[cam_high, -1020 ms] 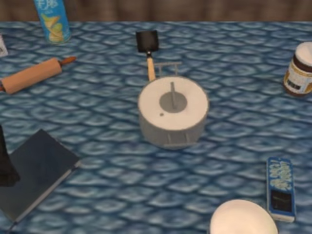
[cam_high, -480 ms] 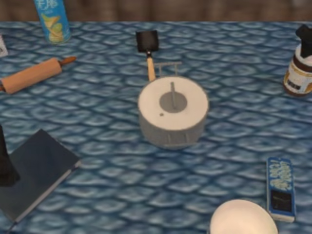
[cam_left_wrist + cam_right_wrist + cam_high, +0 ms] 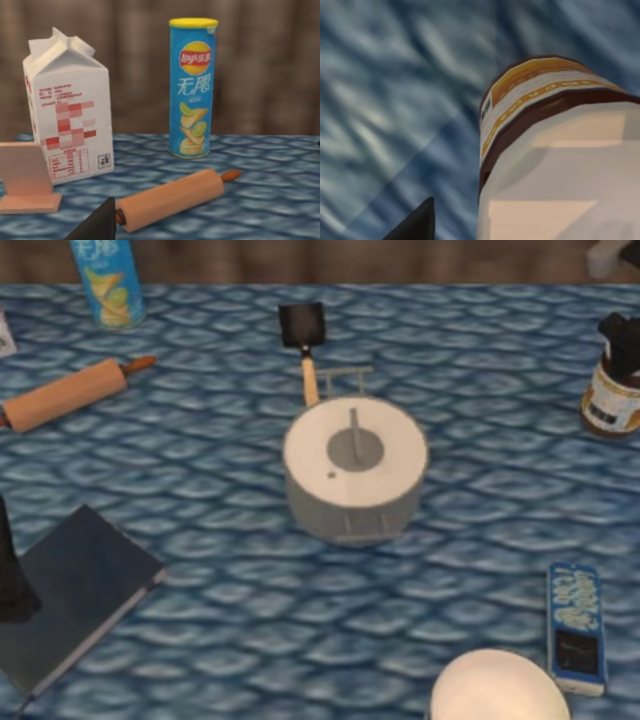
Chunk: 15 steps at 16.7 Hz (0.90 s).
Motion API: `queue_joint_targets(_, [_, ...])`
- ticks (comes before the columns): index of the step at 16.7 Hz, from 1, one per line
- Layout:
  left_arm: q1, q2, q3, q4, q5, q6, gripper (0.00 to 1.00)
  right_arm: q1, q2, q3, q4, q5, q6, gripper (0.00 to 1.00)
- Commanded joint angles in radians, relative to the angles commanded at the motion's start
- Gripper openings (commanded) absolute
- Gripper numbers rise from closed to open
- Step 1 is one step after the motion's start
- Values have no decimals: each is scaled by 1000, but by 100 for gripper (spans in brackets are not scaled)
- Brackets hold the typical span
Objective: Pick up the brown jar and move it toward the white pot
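Brown jar (image 3: 611,400) upright under right hand (image 3: 625,340), table's right edge.

Hiding the lid of the brown jar (image 3: 611,398) under the right gripper (image 3: 622,344), both being clipped by the top view's right edge, with the cream bowl (image 3: 500,687) running off its bottom.

The small dark-brown jar (image 3: 610,400) with cream label band stands upright at the tabletop's far right edge. The squat white-grey lidded pot (image 3: 355,470) sits mid-tabletop, well apart.
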Motion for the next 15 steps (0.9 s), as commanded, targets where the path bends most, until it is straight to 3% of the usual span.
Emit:
queue_joint_targets(10, [0, 0, 0, 0, 0, 0, 100, 13, -82, -338, 256, -1, 6, 100])
queue_joint_targets(15, [0, 0, 0, 0, 0, 0, 100, 14, -88, -362, 278, -1, 6, 100])
